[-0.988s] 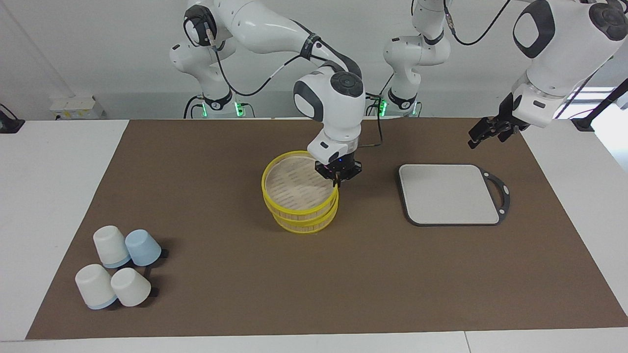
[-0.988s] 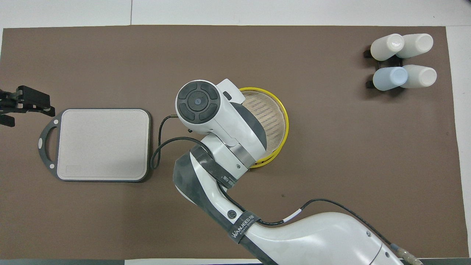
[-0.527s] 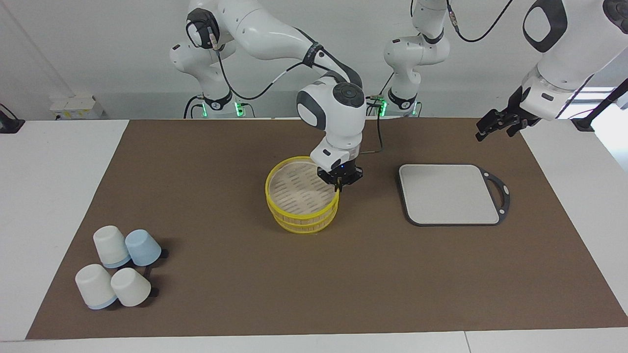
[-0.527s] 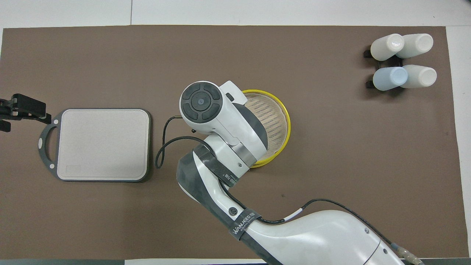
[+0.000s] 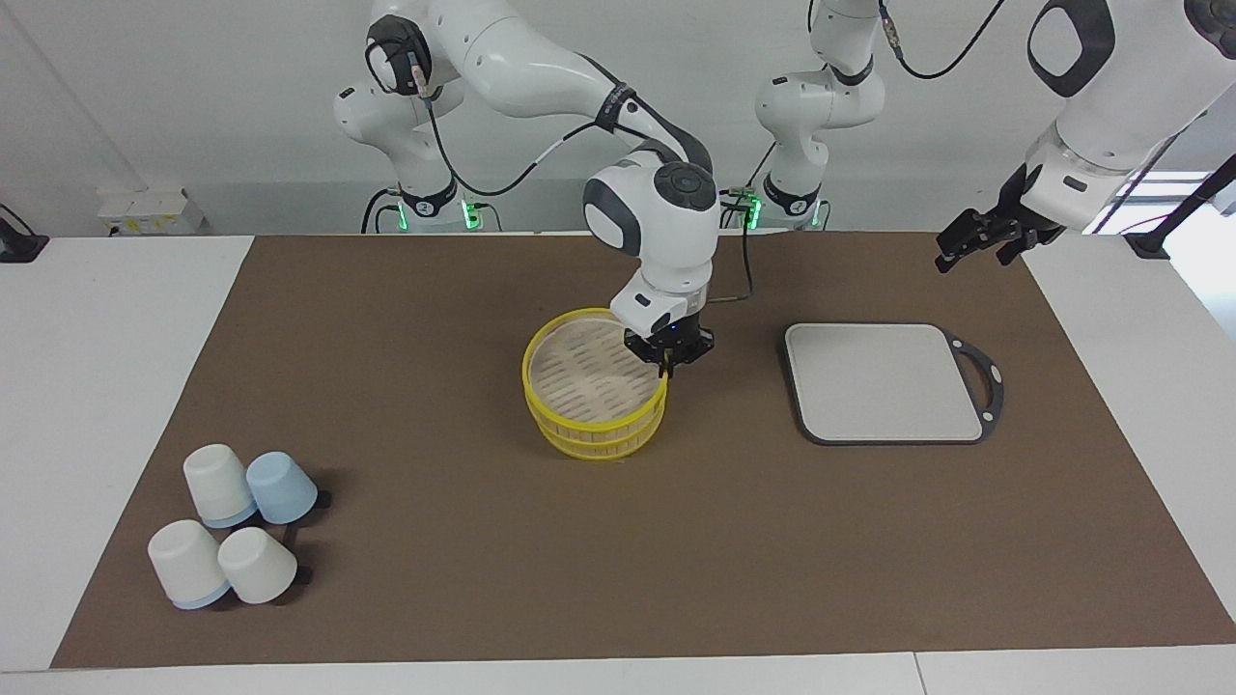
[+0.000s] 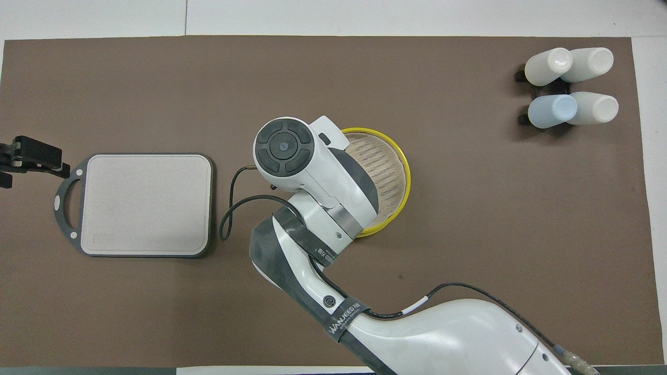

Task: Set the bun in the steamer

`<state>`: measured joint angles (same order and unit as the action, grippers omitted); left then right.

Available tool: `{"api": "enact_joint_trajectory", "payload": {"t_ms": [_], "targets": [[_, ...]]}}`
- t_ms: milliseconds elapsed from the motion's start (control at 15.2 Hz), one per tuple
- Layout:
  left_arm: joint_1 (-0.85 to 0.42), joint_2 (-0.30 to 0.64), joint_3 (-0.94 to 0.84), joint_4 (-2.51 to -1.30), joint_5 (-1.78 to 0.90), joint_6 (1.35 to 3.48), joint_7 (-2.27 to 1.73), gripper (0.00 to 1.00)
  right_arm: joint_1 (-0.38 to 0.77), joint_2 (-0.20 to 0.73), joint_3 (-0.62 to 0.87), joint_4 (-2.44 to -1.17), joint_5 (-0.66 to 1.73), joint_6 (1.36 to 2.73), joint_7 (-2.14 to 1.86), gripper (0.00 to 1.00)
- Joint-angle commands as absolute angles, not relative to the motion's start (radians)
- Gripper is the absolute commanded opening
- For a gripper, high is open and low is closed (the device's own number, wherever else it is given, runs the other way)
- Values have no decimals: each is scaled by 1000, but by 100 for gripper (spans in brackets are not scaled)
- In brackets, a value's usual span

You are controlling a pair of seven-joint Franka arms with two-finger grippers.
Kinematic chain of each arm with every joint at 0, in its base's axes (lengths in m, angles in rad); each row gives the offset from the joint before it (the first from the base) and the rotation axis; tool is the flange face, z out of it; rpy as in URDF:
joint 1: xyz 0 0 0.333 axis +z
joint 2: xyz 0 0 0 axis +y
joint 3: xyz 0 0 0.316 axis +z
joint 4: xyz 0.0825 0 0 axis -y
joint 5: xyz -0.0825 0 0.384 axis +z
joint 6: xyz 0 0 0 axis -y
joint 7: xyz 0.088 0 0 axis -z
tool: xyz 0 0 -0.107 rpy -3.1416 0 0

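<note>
The steamer (image 5: 599, 436) stands mid-table, a round bamboo basket with yellow rims. Its slatted lid (image 5: 587, 375) lies on top, nearly level and lined up with the basket. My right gripper (image 5: 663, 365) is shut on the lid's yellow rim at the side toward the grey board. In the overhead view the right arm covers part of the steamer (image 6: 390, 172). My left gripper (image 5: 970, 253) hangs open and empty in the air over the table's edge near the board's handle; it also shows in the overhead view (image 6: 6, 165). The bun is not in view.
A grey square board (image 5: 884, 381) with a dark handle lies beside the steamer toward the left arm's end; it also shows in the overhead view (image 6: 146, 203). Several upturned white and blue cups (image 5: 237, 526) stand at the right arm's end, farther from the robots.
The lid, earlier tilted and offset above the basket, has come down and now sits lined up on it. My left gripper has drawn back slightly toward the robots.
</note>
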<state>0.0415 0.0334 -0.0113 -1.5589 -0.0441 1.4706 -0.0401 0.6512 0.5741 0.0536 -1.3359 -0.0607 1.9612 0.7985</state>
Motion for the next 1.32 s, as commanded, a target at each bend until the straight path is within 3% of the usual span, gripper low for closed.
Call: {"api": "enact_joint_trajectory", "payload": {"t_ms": [0,395,988,1053,1119,1185,1251], "targets": [[38,17,-29,-1580,-11,1477,-23,100,655,549,58,-1373,-68,1979,822,0],[26,28,-49,-1522,35,1433,-20,100,657,548,58,-1379,-67,1977,822,0],[40,2,-46,-1563,29,1451,-31,100,655,531,58,-1417,-69,1982,819,0],[40,2,-46,-1563,29,1453,-31,100,653,531,58,-1416,-69,1982,816,33],[40,2,-46,-1563,29,1453,-31,100,653,531,58,-1413,-71,1980,815,82],[40,2,-46,-1563,29,1453,-31,100,653,529,58,-1402,-77,1974,808,100],[40,2,-46,-1563,29,1453,-31,100,650,526,58,-1393,-77,1971,805,100]]}}
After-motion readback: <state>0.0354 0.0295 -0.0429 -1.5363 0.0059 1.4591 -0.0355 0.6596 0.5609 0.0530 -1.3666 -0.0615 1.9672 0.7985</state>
